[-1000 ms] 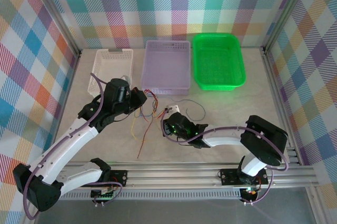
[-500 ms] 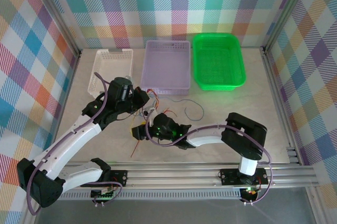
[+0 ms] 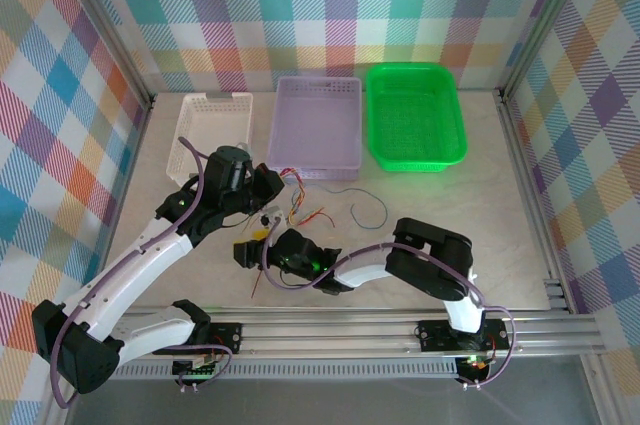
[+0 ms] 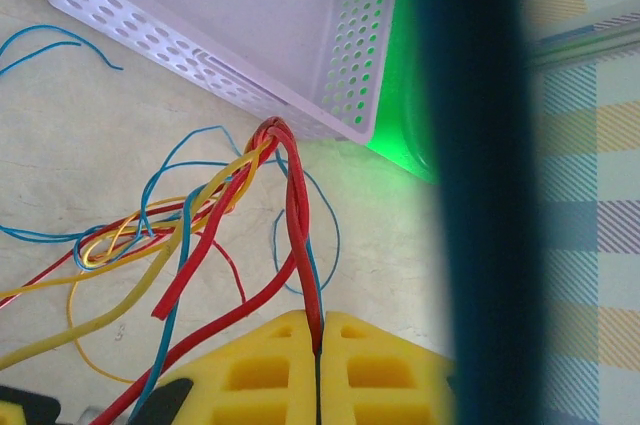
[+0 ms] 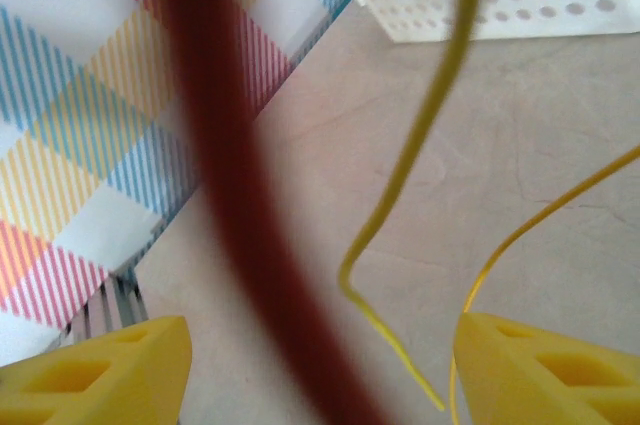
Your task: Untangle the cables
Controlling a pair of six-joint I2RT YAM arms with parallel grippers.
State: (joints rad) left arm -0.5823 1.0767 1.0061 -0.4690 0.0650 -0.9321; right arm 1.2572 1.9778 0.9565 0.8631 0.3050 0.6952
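Observation:
The cables (image 3: 296,209) lie as a bundle of red, yellow and blue strands in front of the purple basket (image 3: 318,125). My left gripper (image 3: 268,201) is at the bundle's left end. In the left wrist view, that gripper (image 4: 318,345) is shut on a red and a blue strand of the cables (image 4: 200,225), which fan out to the left. My right gripper (image 3: 252,245) sits just below the left one, open. In its wrist view, a blurred red strand (image 5: 240,235) and a thin yellow strand (image 5: 400,195) hang between the gripper's (image 5: 320,375) spread fingers.
A white basket (image 3: 212,123), the purple one and a green basket (image 3: 415,115) line the back of the table. A loose blue wire (image 3: 366,207) lies right of the bundle. The right arm's body stretches across the near middle of the table.
My right gripper has swung left across the table to below the left gripper and has opened. The left gripper has shifted slightly and stays shut on the strands.

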